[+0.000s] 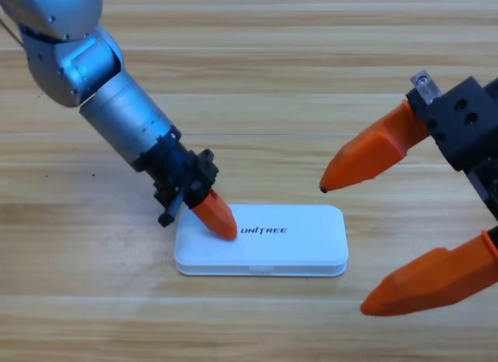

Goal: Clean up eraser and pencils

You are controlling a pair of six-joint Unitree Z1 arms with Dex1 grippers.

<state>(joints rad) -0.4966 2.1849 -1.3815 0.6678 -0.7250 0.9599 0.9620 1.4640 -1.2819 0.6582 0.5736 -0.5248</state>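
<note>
From the high view, my left gripper point(220, 222) was down on the white case point(264, 241), its orange tip pressed onto the lid's left end, just beside the printed "UNITREE" lettering point(263, 231). I couldn't tell how its jaws stood; they showed as one orange point from up there. My left arm point(109, 97) slanted in from the upper left corner, grey barrel down to the black wrist.

The case lay shut and flat on the wooden table point(249, 66), long side running left to right, lid lined up over the base. The pencils and the eraser could not be seen; with the lid closed, nothing inside showed.

My right gripper point(342, 245) hung at the right edge, large and partly cut off, jaws spread wide. The upper jaw pointed left toward the case's far right corner without touching it, the lower jaw reached out below and to the right of the case, well clear of it.
</note>
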